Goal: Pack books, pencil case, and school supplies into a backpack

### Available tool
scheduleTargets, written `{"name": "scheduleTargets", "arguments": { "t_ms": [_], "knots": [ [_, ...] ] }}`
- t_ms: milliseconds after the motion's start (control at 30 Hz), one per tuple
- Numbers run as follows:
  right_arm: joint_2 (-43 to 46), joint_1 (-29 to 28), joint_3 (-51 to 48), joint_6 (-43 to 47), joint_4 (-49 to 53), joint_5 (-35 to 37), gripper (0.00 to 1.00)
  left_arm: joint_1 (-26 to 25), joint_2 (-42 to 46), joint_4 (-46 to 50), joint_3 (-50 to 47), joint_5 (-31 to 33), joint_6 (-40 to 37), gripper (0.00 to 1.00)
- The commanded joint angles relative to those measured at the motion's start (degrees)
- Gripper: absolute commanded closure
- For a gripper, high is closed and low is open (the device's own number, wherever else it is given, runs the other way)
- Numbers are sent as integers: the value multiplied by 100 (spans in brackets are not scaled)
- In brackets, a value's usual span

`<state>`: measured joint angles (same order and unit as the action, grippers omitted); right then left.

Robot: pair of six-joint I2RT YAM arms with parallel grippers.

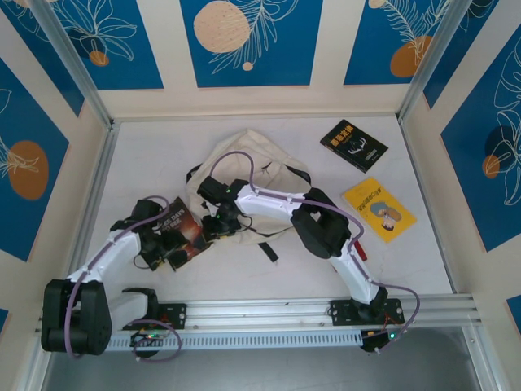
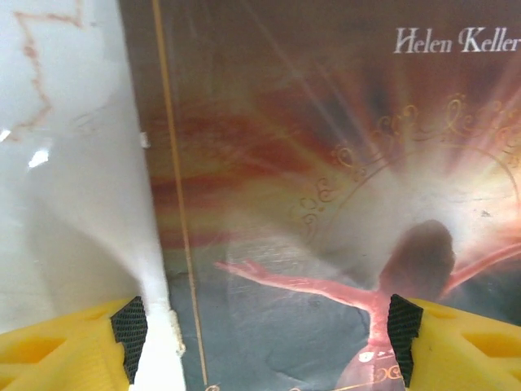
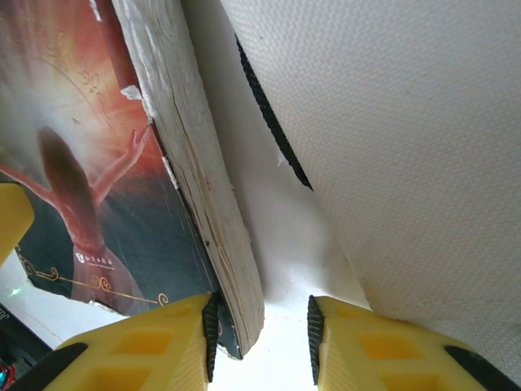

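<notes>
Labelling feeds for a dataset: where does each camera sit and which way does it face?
Top external: above, behind the bases, looking down on backpack, brown book, left arm and right arm.
Left wrist: wrist-mounted, faces the brown book's cover past the left gripper.
Right wrist: wrist-mounted, faces that book's page edge and backpack; right gripper straddles it.
Shared: all see that book.

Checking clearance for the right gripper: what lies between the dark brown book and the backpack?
Right wrist view: a narrow strip of bare white table separates the dark brown book from the backpack; a black strap edges the backpack.
</notes>
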<state>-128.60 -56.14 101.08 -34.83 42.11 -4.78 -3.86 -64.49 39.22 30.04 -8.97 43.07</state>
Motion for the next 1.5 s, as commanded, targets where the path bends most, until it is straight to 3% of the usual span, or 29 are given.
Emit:
{"name": "scheduleTargets", "arguments": {
  "t_ms": [0,200,333,567,733,900,1467],
  "knots": [
    [-187,14,166,25,330,-122,65,72,-164,-125,-69,-316,-87,22],
    [-365,109,290,-220,673,-102,73,69,-321,-272,-95,-514,-198,24],
    [-419,180,259,-332,745,-175,77,69,-318,-501,-84,-1012,-302,25],
    [-502,295,154,-469,695,-445,79,73,-155,-751,156,-1874,-572,29],
    [-519,346,79,-543,632,-611,81,89,-91,-708,441,-2032,-720,31],
    [-496,373,11,-594,569,-695,81,113,7,-830,547,-2262,-534,33],
    [-430,438,-119,-631,475,-700,84,156,-47,-983,958,-2907,64,54]
  ]
}}
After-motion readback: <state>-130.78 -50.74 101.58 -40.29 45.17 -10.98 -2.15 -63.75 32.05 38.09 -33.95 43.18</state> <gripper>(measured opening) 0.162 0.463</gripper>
